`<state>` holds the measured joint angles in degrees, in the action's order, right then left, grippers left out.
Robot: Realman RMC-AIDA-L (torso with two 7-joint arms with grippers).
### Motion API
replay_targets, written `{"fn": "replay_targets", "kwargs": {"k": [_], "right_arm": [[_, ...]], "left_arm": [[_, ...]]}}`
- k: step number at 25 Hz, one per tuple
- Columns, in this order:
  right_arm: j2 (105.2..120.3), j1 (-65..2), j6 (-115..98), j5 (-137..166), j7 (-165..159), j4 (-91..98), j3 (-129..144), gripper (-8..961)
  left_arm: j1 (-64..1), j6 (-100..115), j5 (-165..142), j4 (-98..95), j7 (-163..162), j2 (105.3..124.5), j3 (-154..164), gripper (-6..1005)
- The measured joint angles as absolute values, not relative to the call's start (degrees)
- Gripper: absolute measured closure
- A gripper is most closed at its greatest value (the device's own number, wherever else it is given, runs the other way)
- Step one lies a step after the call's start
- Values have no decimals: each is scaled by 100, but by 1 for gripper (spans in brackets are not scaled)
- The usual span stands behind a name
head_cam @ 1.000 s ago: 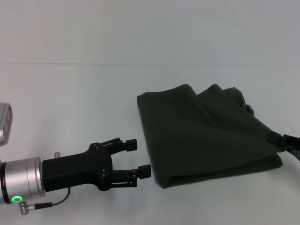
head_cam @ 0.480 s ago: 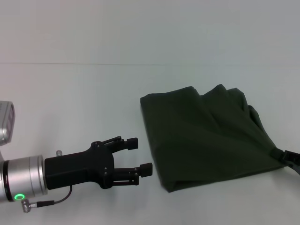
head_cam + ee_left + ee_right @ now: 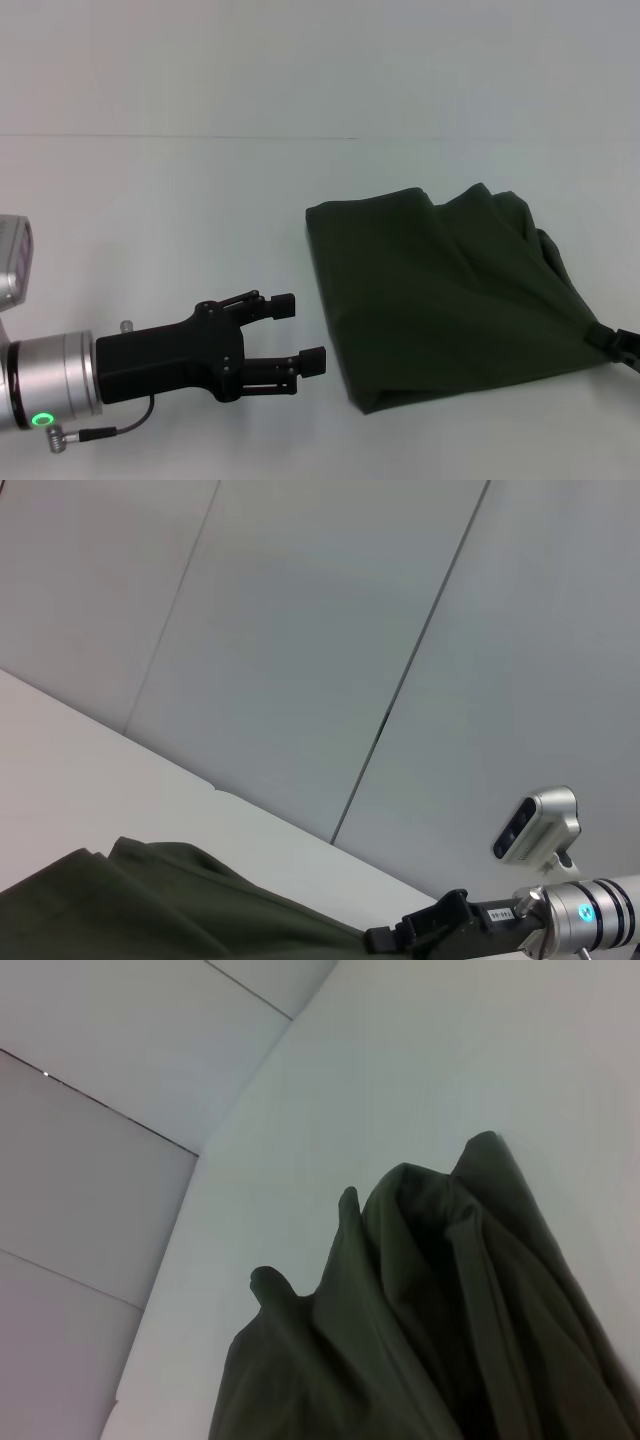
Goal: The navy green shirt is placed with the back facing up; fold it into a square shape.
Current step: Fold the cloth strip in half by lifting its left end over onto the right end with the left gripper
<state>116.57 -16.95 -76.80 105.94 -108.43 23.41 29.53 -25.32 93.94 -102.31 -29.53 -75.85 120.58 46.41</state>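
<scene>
The shirt lies bunched and partly folded on the white table, filling the right half of the head view, with creases running toward its lower right corner. The right gripper shows only at the right edge, pinching that corner of the cloth; its jaws are clenched. The left gripper hovers at lower left, just beside the shirt's left edge but apart from it, its jaws released and holding nothing.
</scene>
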Motion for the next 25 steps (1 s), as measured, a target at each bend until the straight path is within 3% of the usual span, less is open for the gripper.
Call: {"fn": "replay_targets", "kwargs": {"k": [14, 22, 25], "right_arm": [[11458, -1659, -7928, 10621, -10830, 2140, 2972, 941], [11365, -1850, -8453, 10582, -10755, 2578, 2340, 633], [11251, -2245, -8289, 10640, -11065, 2721, 2363, 500]], "left_arm": [[-2516, 9395, -10230, -2944, -7611, 12049, 4637, 49], [-2479, 9411, -10230, -2944, -7611, 12049, 4593, 50], [-2478, 9415, -10222, -2944, -7612, 12055, 4589, 50]]}}
